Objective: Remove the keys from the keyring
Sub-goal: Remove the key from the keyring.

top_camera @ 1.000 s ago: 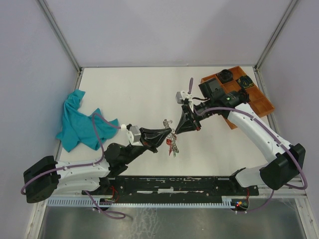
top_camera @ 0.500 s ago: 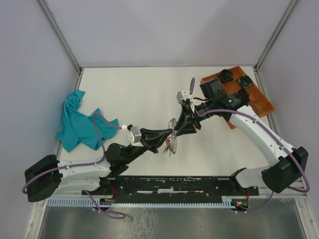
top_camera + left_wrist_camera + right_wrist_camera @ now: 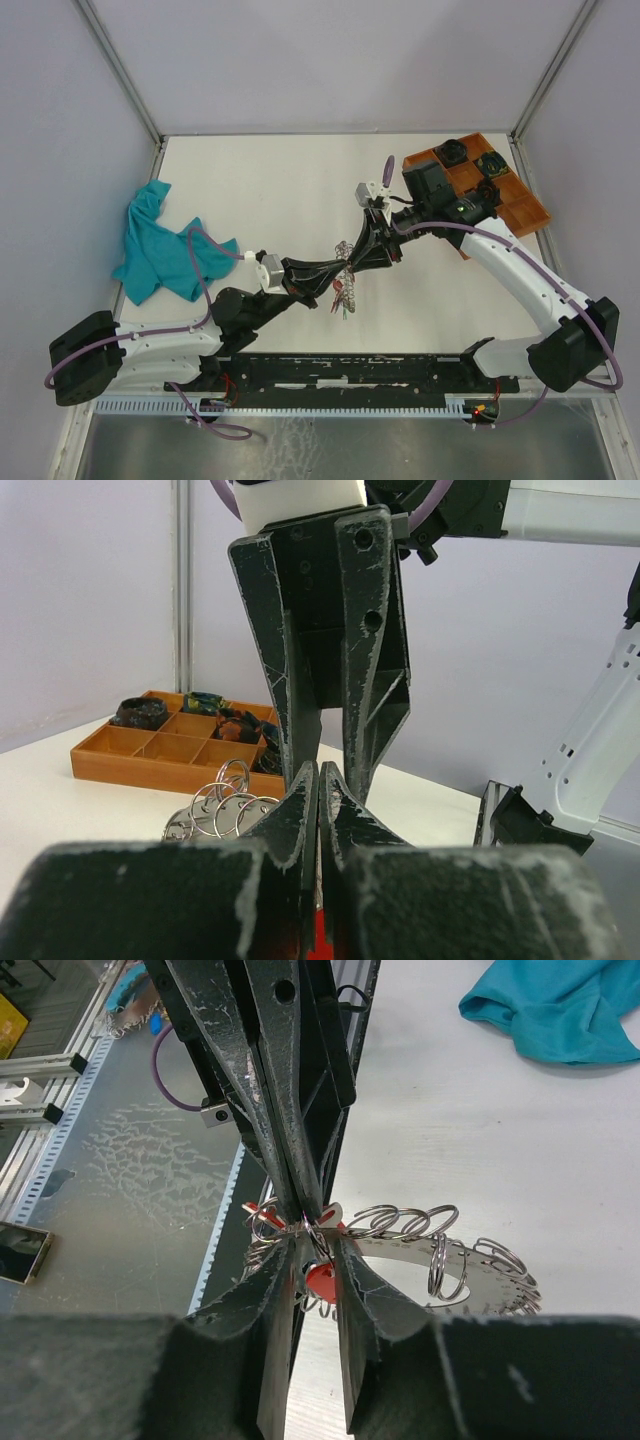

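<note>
Right tool (image 3: 316, 1258) parted around red key tag (image 3: 320, 1282), left tool (image 3: 301, 1206) pinching coiled keyring (image 3: 470, 1282) from the side, teal cloth (image 3: 560, 1010) beyond.

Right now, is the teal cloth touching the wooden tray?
No, the teal cloth lies at the far left, well apart from the wooden tray at the far right.

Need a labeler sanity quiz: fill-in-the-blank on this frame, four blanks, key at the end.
1. The teal cloth lies on the ___ arm's side.
2. The jaws of the left hand are ___.
3. Between the fingers of the right hand sits a plastic tag coloured ___.
4. The brown compartment tray stands in the far ___ corner.
Missing: left; shut; red; right.
</note>
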